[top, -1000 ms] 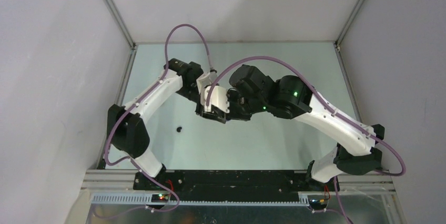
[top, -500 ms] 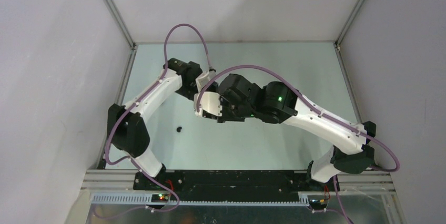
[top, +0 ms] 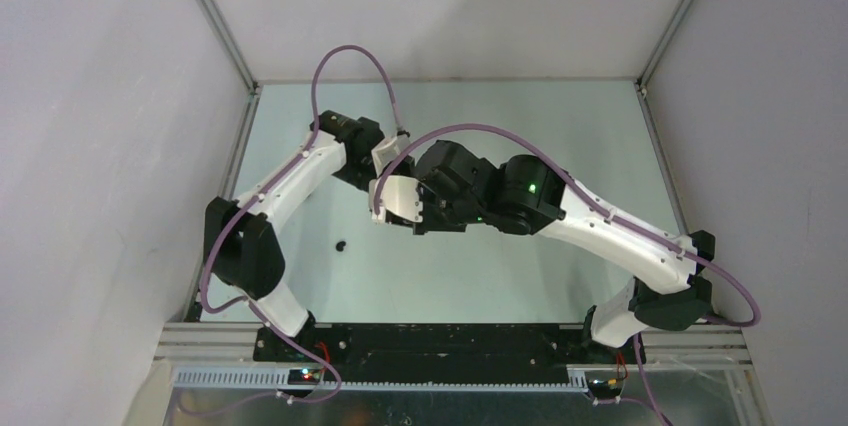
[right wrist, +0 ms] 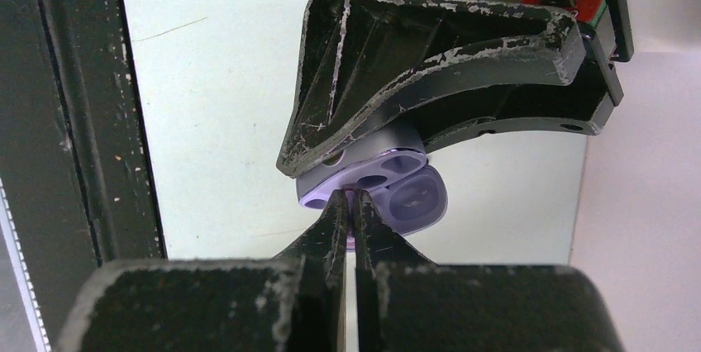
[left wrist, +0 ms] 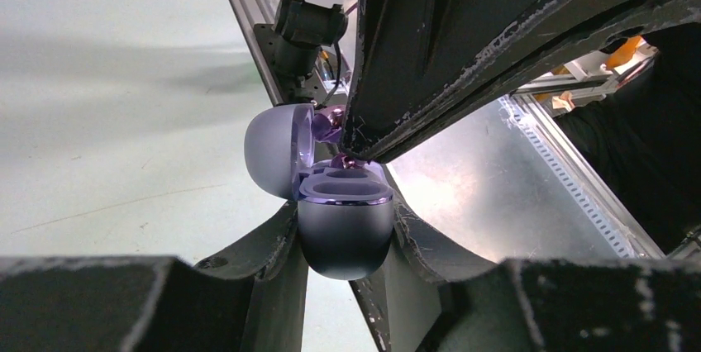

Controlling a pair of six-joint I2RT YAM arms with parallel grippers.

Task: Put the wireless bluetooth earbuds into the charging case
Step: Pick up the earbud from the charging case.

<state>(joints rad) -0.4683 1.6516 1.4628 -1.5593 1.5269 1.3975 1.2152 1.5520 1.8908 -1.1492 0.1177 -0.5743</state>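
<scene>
Left gripper (left wrist: pixel 344 240) fingers are clamping both flanks of the charging case (left wrist: pixel 343 211), closing off its sides. The raised lid (left wrist: pixel 271 149) is walling off one edge of the case. The right gripper (right wrist: pixel 349 203), its tips pinched together, is bearing down on the open wells and blocking the way in from above. Near-left of the case, bare tabletop (top: pixel 450 276) is lying open, interrupted only by a dark speck, possibly a black earbud (top: pixel 341 244).

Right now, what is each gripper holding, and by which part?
Left gripper: open lilac glossy charging case, clamped by the base's sides. Right gripper: shut at the case's sockets; whether anything is pinched cannot be told.
</scene>
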